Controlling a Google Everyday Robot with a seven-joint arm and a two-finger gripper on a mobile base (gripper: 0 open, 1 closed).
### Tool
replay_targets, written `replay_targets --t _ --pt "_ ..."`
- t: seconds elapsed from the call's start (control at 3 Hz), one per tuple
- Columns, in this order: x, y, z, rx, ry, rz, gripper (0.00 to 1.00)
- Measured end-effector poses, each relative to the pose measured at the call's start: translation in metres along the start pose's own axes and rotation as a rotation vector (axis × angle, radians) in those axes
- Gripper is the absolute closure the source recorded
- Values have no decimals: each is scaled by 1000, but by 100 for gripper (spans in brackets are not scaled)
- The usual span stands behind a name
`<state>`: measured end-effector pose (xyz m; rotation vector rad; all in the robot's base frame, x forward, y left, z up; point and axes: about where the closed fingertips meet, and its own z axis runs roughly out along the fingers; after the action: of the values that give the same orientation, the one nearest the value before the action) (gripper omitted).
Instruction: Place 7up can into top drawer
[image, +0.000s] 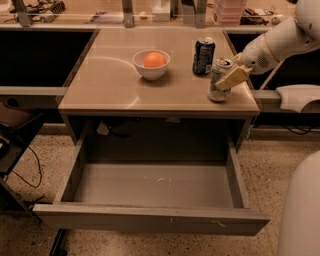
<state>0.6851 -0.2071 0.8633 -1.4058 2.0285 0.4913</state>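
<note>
The 7up can (217, 85), pale and silvery, stands near the right front corner of the table top (115, 80). My gripper (227, 75) reaches in from the right on its white arm, and its tan fingers (233, 77) are closed around the can's upper half. The can's base still rests on the table. The top drawer (150, 182) below the table top is pulled fully open, and its grey floor is bare and scuffed. Its long front panel (150, 219) is nearest the camera.
A dark blue can (203, 56) stands just behind and left of the 7up can. A white bowl holding an orange (151, 63) sits mid-table. Cables hang on the left. A white robot part (300, 210) fills the lower right corner.
</note>
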Motion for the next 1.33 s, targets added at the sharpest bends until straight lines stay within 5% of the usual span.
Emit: replay_targets --t 0.33,0.67,1.0,1.33 --pt "-9 15 -2 18 97 -78 100" --pt "-25 36 -40 158 204 -218 100" --pt "-34 72 -104 359 232 -259 100" --pt "0 134 -155 446 305 -211 100"
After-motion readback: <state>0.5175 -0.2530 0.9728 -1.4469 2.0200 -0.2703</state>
